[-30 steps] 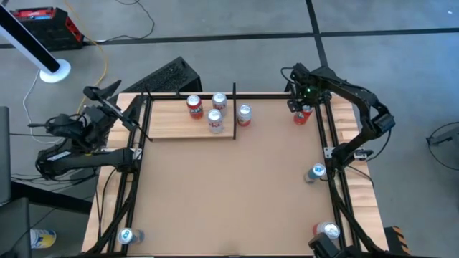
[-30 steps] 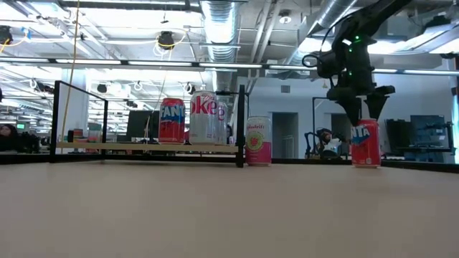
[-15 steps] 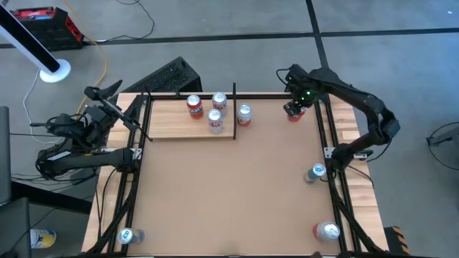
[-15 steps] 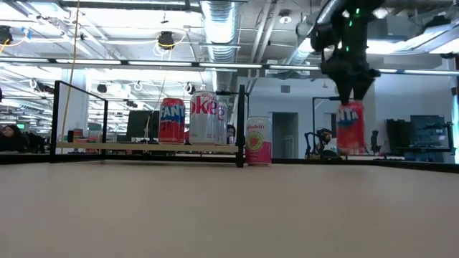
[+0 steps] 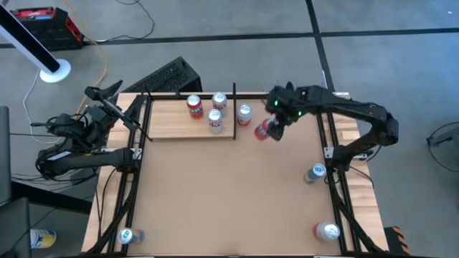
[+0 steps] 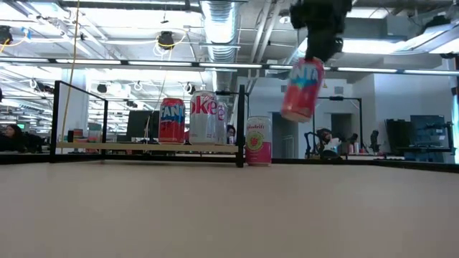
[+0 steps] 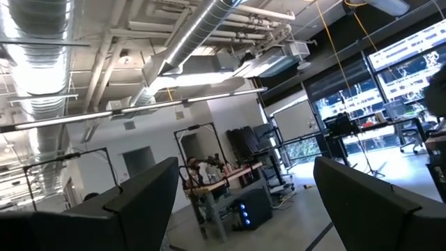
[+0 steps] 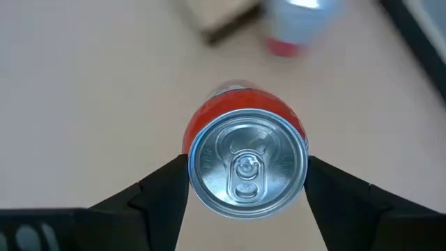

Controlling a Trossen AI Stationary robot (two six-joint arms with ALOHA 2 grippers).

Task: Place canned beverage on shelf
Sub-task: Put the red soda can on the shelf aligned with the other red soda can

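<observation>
The brown table (image 5: 229,193) carries a pale-wood shelf (image 5: 168,122) at its far edge, with three cans (image 5: 214,120) standing on it. A pink can (image 5: 244,115) stands on the tabletop just beside the shelf's right end. More cans stand at the table's edges: one at the near left corner (image 5: 127,236), two along the right side (image 5: 316,173).

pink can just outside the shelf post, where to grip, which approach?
Grip the pink can around its upper wall, coming straight down. It stands upright with its top free; close the fingers toward and away from the camera, since the shelf post hugs one side.
</observation>
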